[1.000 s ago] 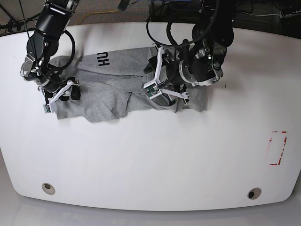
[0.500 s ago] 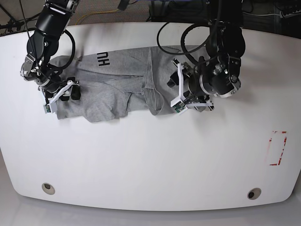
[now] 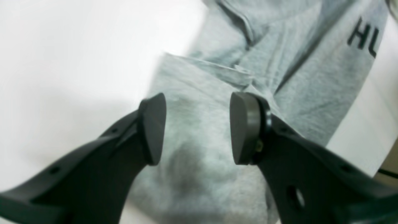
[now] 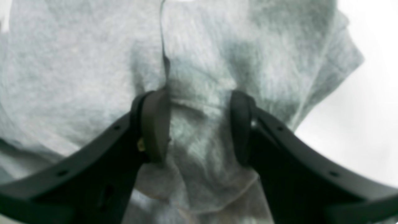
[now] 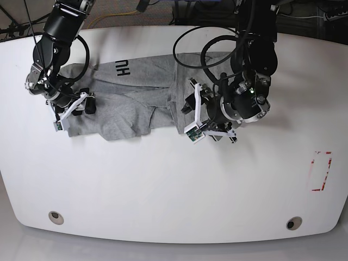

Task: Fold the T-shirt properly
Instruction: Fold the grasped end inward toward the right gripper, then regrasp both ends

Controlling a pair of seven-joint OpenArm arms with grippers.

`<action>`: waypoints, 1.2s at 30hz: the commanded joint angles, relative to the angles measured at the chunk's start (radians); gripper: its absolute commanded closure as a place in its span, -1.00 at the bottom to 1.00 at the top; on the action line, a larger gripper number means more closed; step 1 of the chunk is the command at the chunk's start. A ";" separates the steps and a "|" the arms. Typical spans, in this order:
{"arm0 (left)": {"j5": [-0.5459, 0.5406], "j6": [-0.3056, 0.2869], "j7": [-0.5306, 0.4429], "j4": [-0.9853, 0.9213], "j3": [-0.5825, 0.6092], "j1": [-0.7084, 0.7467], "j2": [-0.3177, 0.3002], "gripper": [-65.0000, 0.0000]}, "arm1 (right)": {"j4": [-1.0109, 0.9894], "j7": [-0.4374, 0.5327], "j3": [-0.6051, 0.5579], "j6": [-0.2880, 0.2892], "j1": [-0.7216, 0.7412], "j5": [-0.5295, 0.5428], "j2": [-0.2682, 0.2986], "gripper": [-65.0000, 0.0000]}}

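The light grey T-shirt (image 5: 128,103) lies crumpled at the back middle of the white table (image 5: 163,179), with black letters "HU" (image 5: 120,68) showing. The letters also show in the left wrist view (image 3: 362,35). My left gripper (image 5: 188,117) hovers over the shirt's right lower part. In its wrist view the left gripper (image 3: 197,127) is open and empty, with grey cloth (image 3: 199,168) below. My right gripper (image 5: 81,106) is at the shirt's left end. In its wrist view the right gripper (image 4: 197,124) is open, its pads (image 4: 154,124) either side of a raised bunch of cloth (image 4: 199,102).
A red-marked rectangle (image 5: 321,171) is on the table at the right. Two round holes (image 5: 56,217) (image 5: 294,223) sit near the front edge. Cables and dark equipment (image 5: 185,11) lie behind the table's back edge.
The left arm swung right over the shirt, then came back left to its right lower edge. The shirt's right part lies about where it was. The right arm has barely moved.
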 commanded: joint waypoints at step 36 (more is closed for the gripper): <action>-0.007 -0.001 -0.132 -0.005 -0.160 0.221 -0.143 0.77 | -0.106 -0.211 0.280 0.006 -0.003 0.307 0.033 -0.35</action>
